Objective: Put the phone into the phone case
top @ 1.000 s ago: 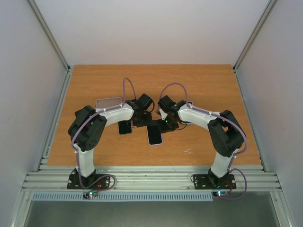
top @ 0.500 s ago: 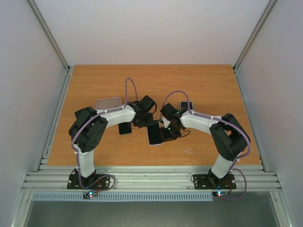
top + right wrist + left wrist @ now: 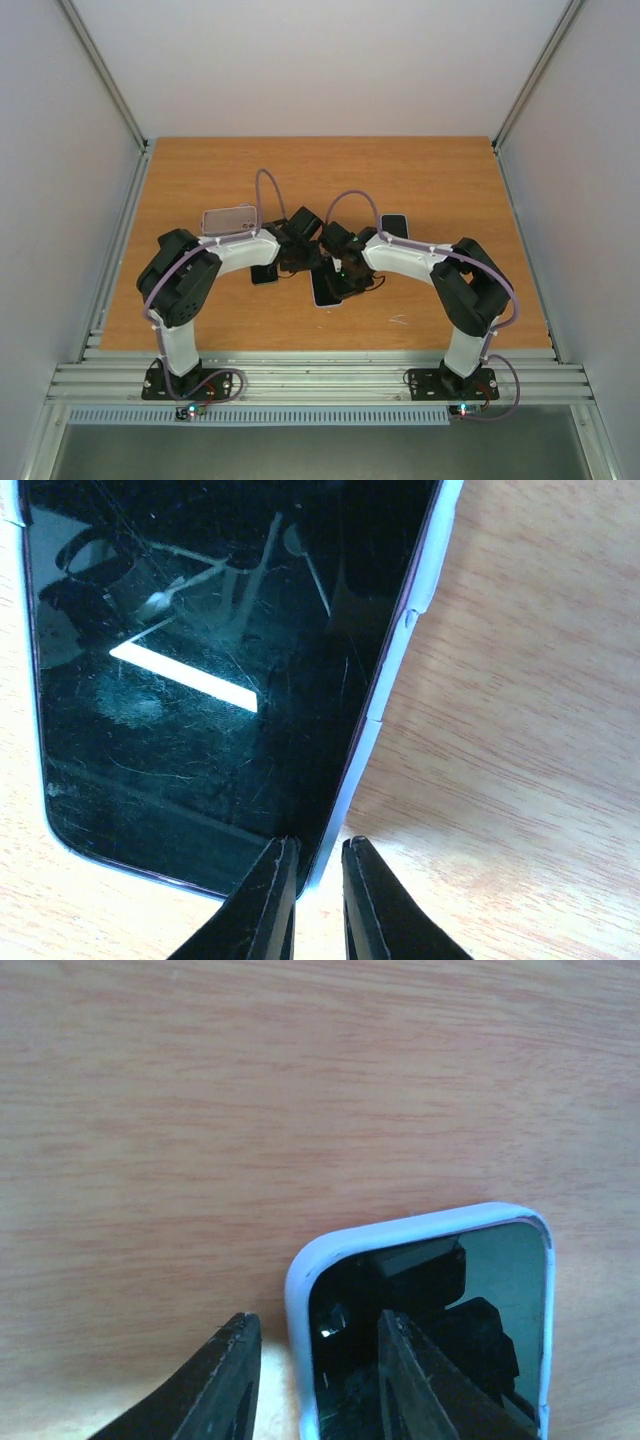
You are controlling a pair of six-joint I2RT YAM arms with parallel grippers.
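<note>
Found the phone [image 3: 200, 680] lying screen-up in the middle of the tabletop [image 3: 450, 180], inside the pale-blue phone case [image 3: 297, 1290], long axis running near-to-far with a slight lean. Saw the rim wrapped round the corner in the left wrist view; could not tell whether seated all the way round. Judged the task close to done, with only a last press or a check of the seating left.

Placed the left hand at the far end of the phone, the right hand nearer, at its near half. Saw the left hand [image 3: 315, 1328] parted and astride one long edge near a corner, one finger outside over bare wood and apart from the rim, the other over the glass; gripping nothing. Saw the right hand [image 3: 318, 846] drawn almost closed at a long edge, the one with the button cut-outs, near a corner, with the rim caught in the slit between the fingers; read as a pinch on the phone case, though not beyond doubt.

Noted the two wrists crowded together above the phone, nearly touching in the top view: the main hazard for any next press. Noted a dark second phone [image 3: 264, 272] just beside the left forearm, a pinkish slab [image 3: 230, 217] further back on the left, and a third phone [image 3: 393, 224] beyond the right arm, all apart from the work.
</note>
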